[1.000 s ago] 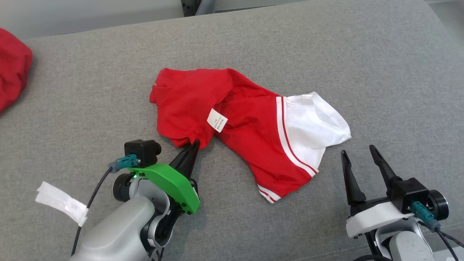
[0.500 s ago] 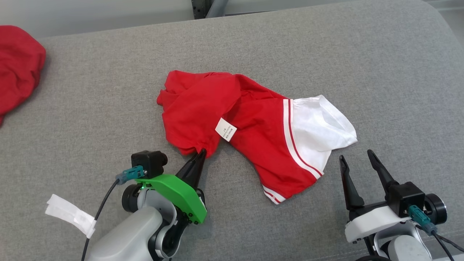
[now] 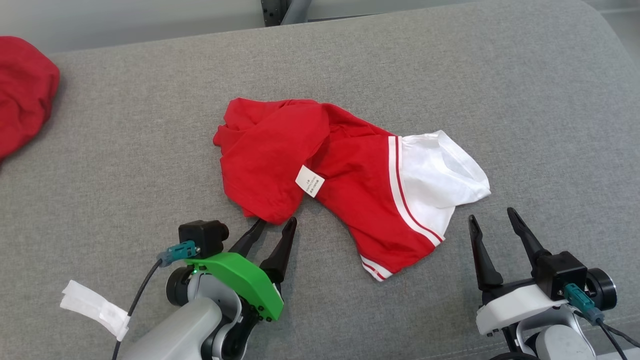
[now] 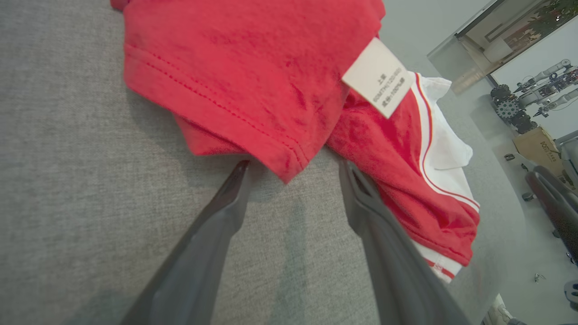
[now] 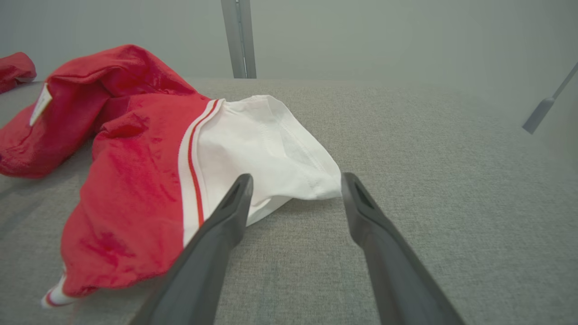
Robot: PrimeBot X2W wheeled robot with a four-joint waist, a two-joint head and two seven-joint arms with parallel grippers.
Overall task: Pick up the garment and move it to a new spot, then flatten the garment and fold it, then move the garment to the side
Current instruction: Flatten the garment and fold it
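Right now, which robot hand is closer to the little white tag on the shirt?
Left. The left hand sits open just below the tag, at the red edge of the shirt. The right hand is farther off, beside the shirt's white end.

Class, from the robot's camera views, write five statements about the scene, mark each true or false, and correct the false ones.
1. The left gripper is clamped on the crumpled red and white garment. False: its jaws stand open, the red corner loose between them.
2. The right gripper is open and empty. True.
3. A white care label shows on the garment's red part. True.
4. The garment lies neatly folded on the grey fabric surface. False: it is crumpled.
5. A second red cloth lies at the robot's far right. False: far left.
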